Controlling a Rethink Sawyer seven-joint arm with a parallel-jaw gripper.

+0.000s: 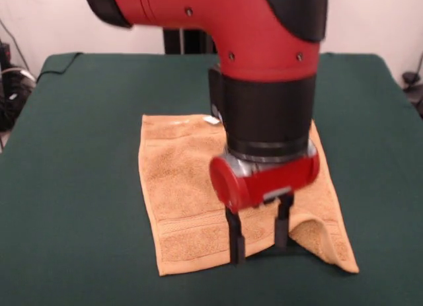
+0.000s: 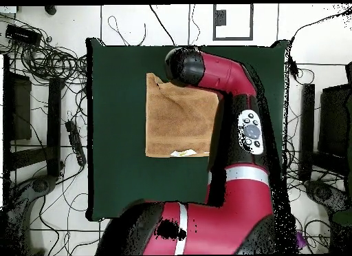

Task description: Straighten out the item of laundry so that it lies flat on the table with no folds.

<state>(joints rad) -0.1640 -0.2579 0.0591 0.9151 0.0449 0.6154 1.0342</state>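
You see the small square orange-tan terry towel (image 1: 192,187) lying near the middle of the dark green cloth-covered surface (image 1: 73,187), mostly flat. Its looped pile looks soft and nubbly, with woven border bands along the hemmed near edge and a small white tag (image 1: 211,120) at the far edge. One near corner (image 1: 324,240) is curled up in a fold. The red and black end effector (image 1: 260,240) stands open, its two black fingers (image 1: 236,243) apart, tips pointing down in the air just past the towel's near edge.
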